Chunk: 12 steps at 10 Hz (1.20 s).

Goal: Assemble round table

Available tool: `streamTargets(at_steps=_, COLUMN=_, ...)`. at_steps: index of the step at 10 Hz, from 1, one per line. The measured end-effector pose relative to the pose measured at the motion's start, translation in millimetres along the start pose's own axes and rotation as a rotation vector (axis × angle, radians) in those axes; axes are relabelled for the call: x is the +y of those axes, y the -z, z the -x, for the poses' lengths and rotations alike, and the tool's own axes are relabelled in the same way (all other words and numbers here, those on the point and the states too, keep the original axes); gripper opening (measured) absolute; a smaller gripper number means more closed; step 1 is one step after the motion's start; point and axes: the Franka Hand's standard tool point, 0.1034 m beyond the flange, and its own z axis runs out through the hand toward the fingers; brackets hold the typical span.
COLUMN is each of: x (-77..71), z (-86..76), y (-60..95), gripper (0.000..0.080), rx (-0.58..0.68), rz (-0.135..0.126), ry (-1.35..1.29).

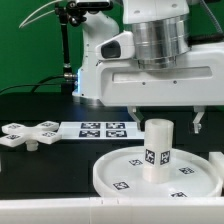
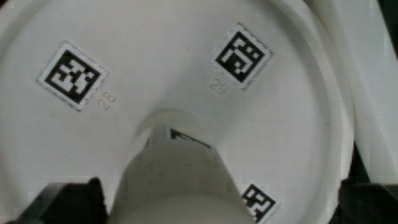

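Note:
The large white rimmed round disc lies flat at the front of the table, tags facing up. The short thick cylinder leg stands upright at its middle. My gripper hangs just above the leg, open, with one finger on each side and clear gaps to the leg. In the wrist view the leg rises between my dark fingertips, with the disc and its tags behind it. The cross-shaped base piece lies apart at the exterior view's left.
The marker board lies flat behind the disc, between it and the base piece. The arm's white base and a black stand are at the back. The table surface is black.

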Motion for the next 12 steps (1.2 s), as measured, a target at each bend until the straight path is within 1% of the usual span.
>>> streamTargets(at_steps=1, x=-6.8, z=11.0, y=4.9, gripper=0.0649, rx=-0.019, rz=0.002, ry=0.022)
streamTargets(at_steps=2, x=-4.0, z=12.6, y=8.0, gripper=0.0649, rx=-0.017, rz=-0.016, ry=0.054)
streamTargets(at_steps=3, x=10.4, z=11.8, y=13.6, gripper=0.0649, rx=-0.019, rz=-0.030, ry=0.083)
streamTargets(at_steps=4, x=27.1, z=9.9, y=22.2, gripper=0.0649, rx=-0.021, rz=-0.024, ry=0.080)
streamTargets(at_steps=9, x=26.2, z=10.4, y=19.4, gripper=0.0649, rx=-0.020, rz=-0.020, ry=0.084)
streamTargets(at_steps=10, x=27.7, z=11.7, y=15.4, gripper=0.0649, rx=-0.020, rz=0.010, ry=0.174)
streamTargets(at_steps=11, x=32.5, z=13.0, y=13.1, gripper=0.0649, rx=-0.045, rz=0.027, ry=0.252)
streamTargets(at_steps=12, x=39.8, z=11.6, y=12.4, gripper=0.0649, rx=-0.057, rz=0.053, ry=0.271)
